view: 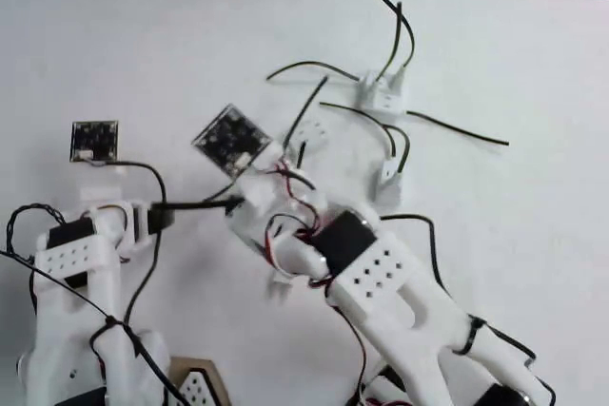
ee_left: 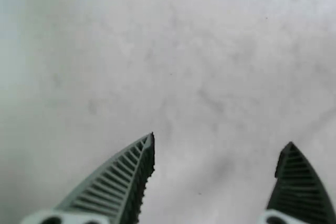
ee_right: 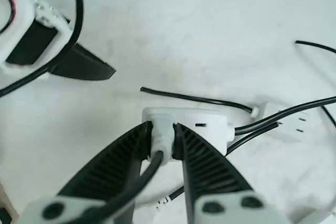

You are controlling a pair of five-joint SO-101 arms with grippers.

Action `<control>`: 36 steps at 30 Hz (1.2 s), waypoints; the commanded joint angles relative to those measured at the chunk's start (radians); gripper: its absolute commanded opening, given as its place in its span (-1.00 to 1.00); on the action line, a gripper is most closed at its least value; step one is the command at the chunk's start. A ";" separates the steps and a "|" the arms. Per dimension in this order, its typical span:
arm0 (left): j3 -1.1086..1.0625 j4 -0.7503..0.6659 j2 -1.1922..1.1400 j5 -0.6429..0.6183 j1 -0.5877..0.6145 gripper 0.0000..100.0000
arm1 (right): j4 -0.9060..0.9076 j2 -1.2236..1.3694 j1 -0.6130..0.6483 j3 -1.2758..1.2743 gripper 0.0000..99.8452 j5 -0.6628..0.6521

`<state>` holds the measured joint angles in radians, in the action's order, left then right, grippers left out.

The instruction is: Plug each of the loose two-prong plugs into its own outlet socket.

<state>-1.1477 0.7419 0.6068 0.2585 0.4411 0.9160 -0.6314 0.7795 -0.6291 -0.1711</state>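
Note:
My right gripper [ee_right: 163, 141] is shut on a white two-prong plug [ee_right: 161, 129], whose black wire [ee_right: 149, 169] runs back between the fingers. The plug sits against the end of a white outlet block [ee_right: 197, 125] lying on the table. In the high view this gripper [view: 251, 199] is at the table's middle, beside a black circuit board [view: 228, 140]. My left gripper [ee_left: 220, 142] is open over bare white table. From above, the left gripper [view: 200, 206] points right, close to the right one. Loose white plugs [view: 390, 173] [view: 309, 132] with black wires lie further back.
A second white outlet block [view: 381, 94] with several black wires lies at the back right. Another small circuit board [view: 93, 140] sits at the left. The other arm's black finger [ee_right: 84, 65] is close by in the right wrist view. Arm cables trail over the near table.

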 commanded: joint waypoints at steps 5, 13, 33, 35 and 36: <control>0.002 -0.020 0.025 -0.008 0.007 -0.28 | -0.371 0.035 -0.145 0.028 -0.96 0.011; 0.002 -0.020 0.025 -0.006 0.007 -0.28 | -0.661 0.444 -0.269 0.158 -0.96 0.017; 0.002 -0.020 0.025 -0.002 0.005 -0.28 | 0.136 0.515 -0.283 0.516 -0.65 0.146; 0.002 -0.020 0.025 -0.002 0.005 -0.28 | 0.236 0.493 -0.274 0.502 -0.65 0.146; 0.002 -0.020 0.025 -0.003 0.005 -0.28 | 0.275 0.489 -0.272 0.491 -0.65 0.146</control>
<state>-1.1477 0.7419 0.6068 0.2585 0.4411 1.0633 -0.0729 0.4910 -0.1565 -0.0345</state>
